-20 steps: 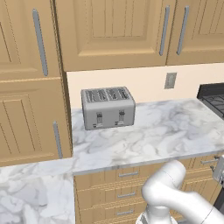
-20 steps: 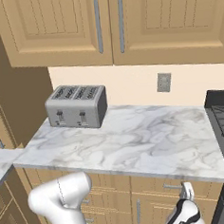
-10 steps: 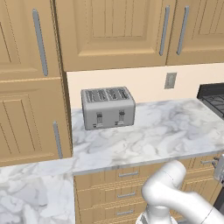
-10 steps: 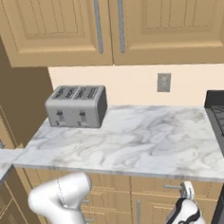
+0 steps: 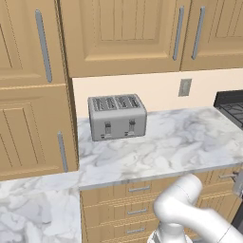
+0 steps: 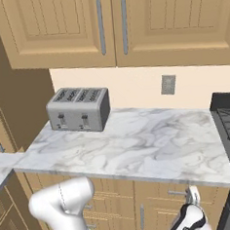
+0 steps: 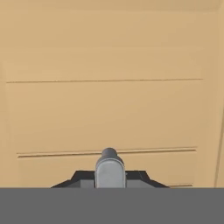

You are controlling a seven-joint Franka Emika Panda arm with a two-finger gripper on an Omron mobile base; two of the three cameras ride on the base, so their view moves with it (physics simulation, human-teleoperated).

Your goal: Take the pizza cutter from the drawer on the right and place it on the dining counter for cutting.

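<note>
Your pincer [image 7: 110, 178] is shut tight on the drawer's silver handle [image 7: 109, 168], right up vs the tan drawer front [image 7: 109, 113].

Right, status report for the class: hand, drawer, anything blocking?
Hand shut on the drawer handle. Drawer closed, not yet pulled. Toaster up on the worktop, not in the way.

Toaster [image 5: 116, 116] on marble worktop [image 5: 180, 142]

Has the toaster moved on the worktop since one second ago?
No. The toaster sits in the same place relative to the wall outlet as before.
</note>
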